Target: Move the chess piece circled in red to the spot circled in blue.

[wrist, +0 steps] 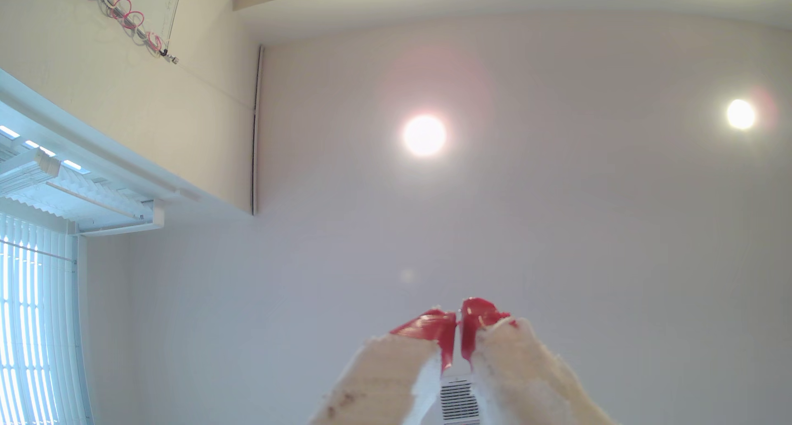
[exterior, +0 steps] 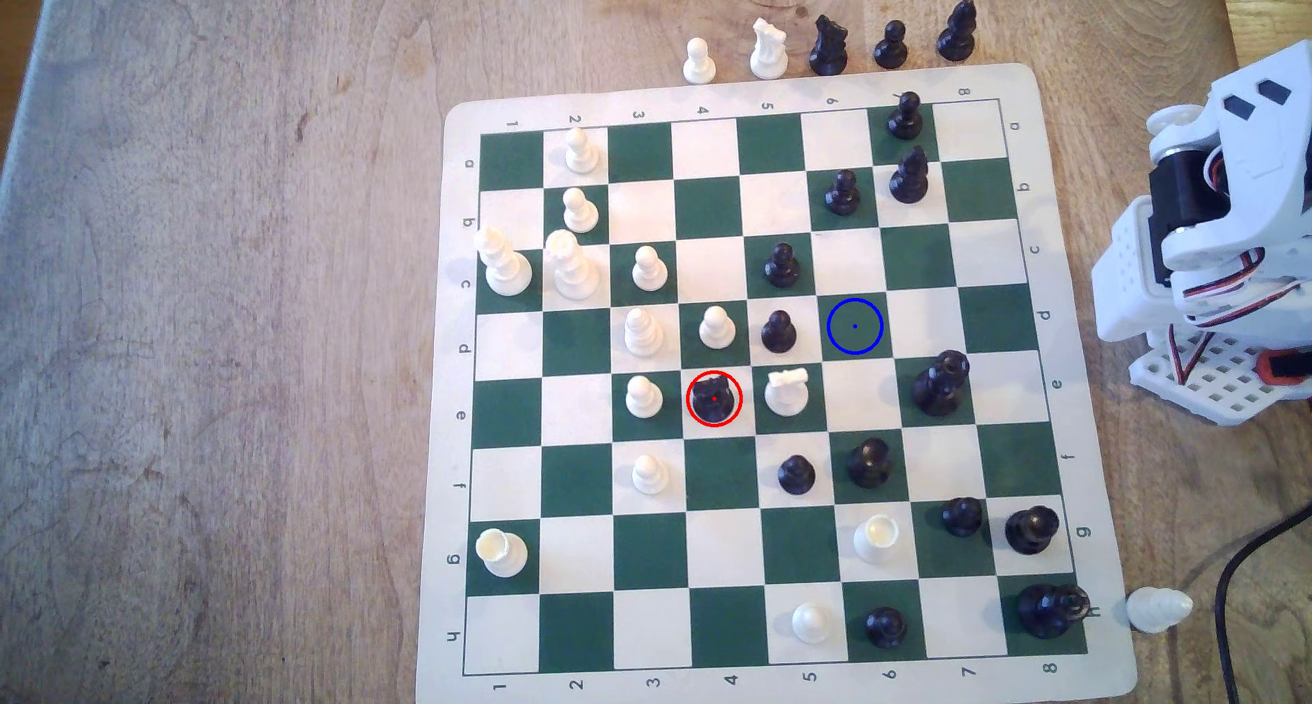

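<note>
One black knight (exterior: 713,397), ringed in red, stands upright on a white square of the chessboard (exterior: 1086,420), in the row lettered e. A white pawn (exterior: 644,397) stands on the square at the exterior view's left of it, a white knight (exterior: 786,390) on the square at its right, and another white pawn (exterior: 716,326) on the square directly above. The blue-ringed dark green square (exterior: 855,326) lies one row up and two columns toward the exterior view's right; it is bare, with a black pawn (exterior: 778,331) on the square just to its left. The arm (exterior: 1207,250) is folded at the exterior view's right edge, off the board and well apart from the knight. In the wrist view the gripper (wrist: 458,322) points at the ceiling, its red-tipped fingers (wrist: 433,326) pressed together and holding nothing. The step in hand is judged to be the reach: the jaws should spread before descent, come down vertically over the knight's head, and close along a line that passes between the neighbours rather than across them. A lift above pawn height before travel would likely spare the black pawn beside the target.
</note>
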You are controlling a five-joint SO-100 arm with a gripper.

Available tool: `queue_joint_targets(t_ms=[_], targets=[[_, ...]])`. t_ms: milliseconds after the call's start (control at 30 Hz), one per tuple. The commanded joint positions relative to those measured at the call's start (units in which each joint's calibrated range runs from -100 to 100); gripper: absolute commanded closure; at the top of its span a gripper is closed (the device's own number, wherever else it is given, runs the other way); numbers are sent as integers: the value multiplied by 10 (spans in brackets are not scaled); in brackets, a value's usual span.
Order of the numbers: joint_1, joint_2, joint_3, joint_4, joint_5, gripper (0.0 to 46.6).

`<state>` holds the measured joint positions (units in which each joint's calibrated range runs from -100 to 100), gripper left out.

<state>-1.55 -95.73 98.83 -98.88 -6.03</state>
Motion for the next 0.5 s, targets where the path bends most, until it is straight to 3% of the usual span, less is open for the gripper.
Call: queue_joint_targets(t_ms=[0, 467], targets=[[11, 0, 11, 71, 2, 464], [67, 0, -94, 605, 0, 464]])
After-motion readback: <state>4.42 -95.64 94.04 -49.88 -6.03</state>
